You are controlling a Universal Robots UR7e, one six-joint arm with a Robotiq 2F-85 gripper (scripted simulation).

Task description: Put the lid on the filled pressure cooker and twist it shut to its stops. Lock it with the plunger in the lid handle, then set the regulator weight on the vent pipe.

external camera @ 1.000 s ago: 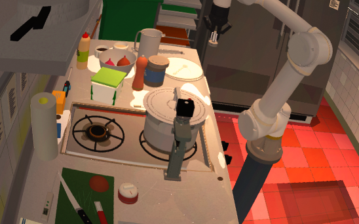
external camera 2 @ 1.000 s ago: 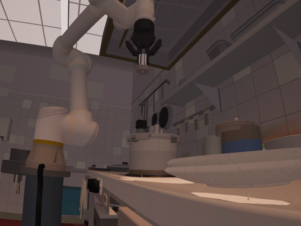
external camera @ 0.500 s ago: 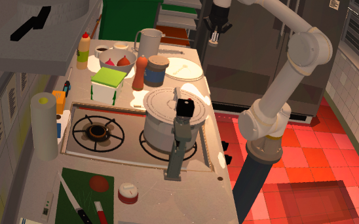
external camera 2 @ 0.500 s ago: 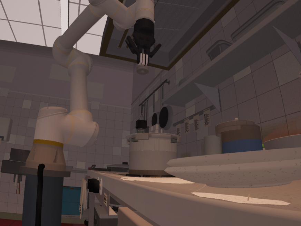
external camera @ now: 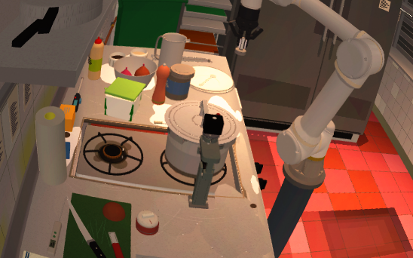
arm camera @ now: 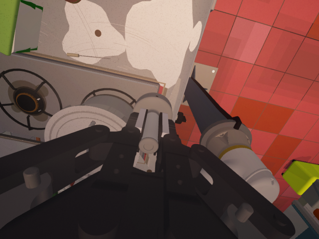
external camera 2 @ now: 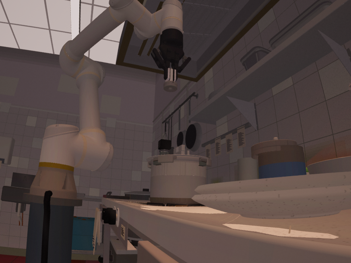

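The regulator weight (arm camera: 152, 117) (external camera 2: 170, 83) (external camera: 240, 48), a pale grey stem with a round disc foot, hangs foot down high above the right edge of the counter. The pressure cooker (external camera: 199, 141) (external camera 2: 178, 178) stands far below on the right burner with its lid (external camera: 201, 120) (arm camera: 83, 123) on top. The lid handle with its black plunger block and red button (external camera: 213, 123) points toward the counter's front, above the grey pot handle (external camera: 203, 173). My gripper (arm camera: 152, 128) (external camera 2: 171, 74) (external camera: 243, 40) points straight down and is closed around the weight's stem.
The stove (external camera: 150, 156) has a bare left burner (external camera: 112, 151). Behind the cooker stand a white plate (external camera: 210, 79), a blue jar (external camera: 179, 81), a pepper mill (external camera: 161, 83), a jug (external camera: 170, 49) and a green-lidded box (external camera: 123, 97). A paper roll (external camera: 51, 145) stands on the left.
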